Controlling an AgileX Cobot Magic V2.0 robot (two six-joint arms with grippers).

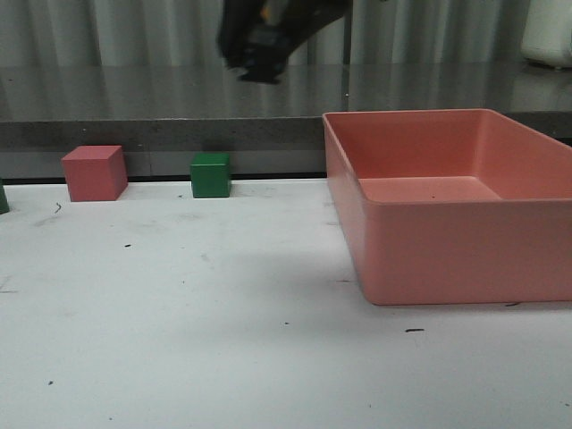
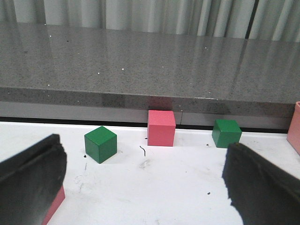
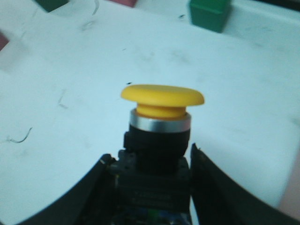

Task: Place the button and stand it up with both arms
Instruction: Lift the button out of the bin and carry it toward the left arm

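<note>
Button (image 3: 161,136) (glossy yellow mushroom cap, silvery collar) sits between black fingers (image 3: 220,187).

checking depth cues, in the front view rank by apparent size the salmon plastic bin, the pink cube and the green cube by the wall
1. Salmon plastic bin, by far the largest.
2. Pink cube.
3. Green cube, a little smaller than the pink one; both sit about equally far back, so that gap seems real.

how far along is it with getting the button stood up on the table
Done: the right gripper has the button clamped by its black body, yellow cap outward, above the white table. The left gripper is open and empty. Left: setting the button down and standing it.
</note>
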